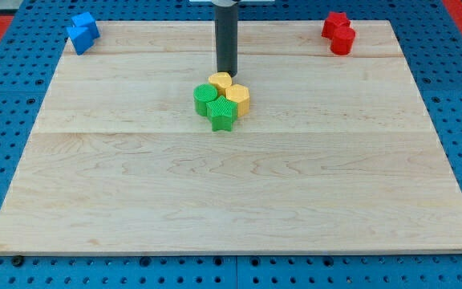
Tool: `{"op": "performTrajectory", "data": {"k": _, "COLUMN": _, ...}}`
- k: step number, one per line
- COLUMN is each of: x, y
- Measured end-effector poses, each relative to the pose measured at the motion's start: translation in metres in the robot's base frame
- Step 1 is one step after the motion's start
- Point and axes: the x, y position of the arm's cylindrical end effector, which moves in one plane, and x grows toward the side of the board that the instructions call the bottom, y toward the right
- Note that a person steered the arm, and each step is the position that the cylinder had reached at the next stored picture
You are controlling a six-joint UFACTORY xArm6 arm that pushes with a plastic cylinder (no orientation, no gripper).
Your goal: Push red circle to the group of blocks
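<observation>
The red circle point(342, 41) sits near the board's top right corner, touching a red star-like block point(335, 23) just above it. A group of blocks lies at the board's upper middle: a green circle point(205, 99), a green star point(222, 116), a yellow hexagon point(238, 98) and a yellow block point(220, 81) whose shape is unclear. My tip point(227, 74) stands at the top edge of that group, just above the yellow block, far to the left of the red circle.
Two blue blocks point(82, 32) sit together at the board's top left corner. The wooden board point(231, 201) lies on a blue pegboard surface, with red mats beyond the view's top corners.
</observation>
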Motion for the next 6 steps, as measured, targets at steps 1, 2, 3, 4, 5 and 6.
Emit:
{"op": "performTrajectory", "data": {"k": 1, "x": 0.001, "y": 0.000}}
{"op": "performTrajectory", "data": {"k": 2, "x": -0.010, "y": 0.001}}
{"op": "performTrajectory", "data": {"k": 3, "x": -0.017, "y": 0.055}}
{"op": "performTrajectory", "data": {"k": 4, "x": -0.014, "y": 0.131}}
{"op": "performTrajectory", "data": {"k": 5, "x": -0.016, "y": 0.221}}
{"op": "performTrajectory", "data": {"k": 6, "x": -0.045, "y": 0.276}}
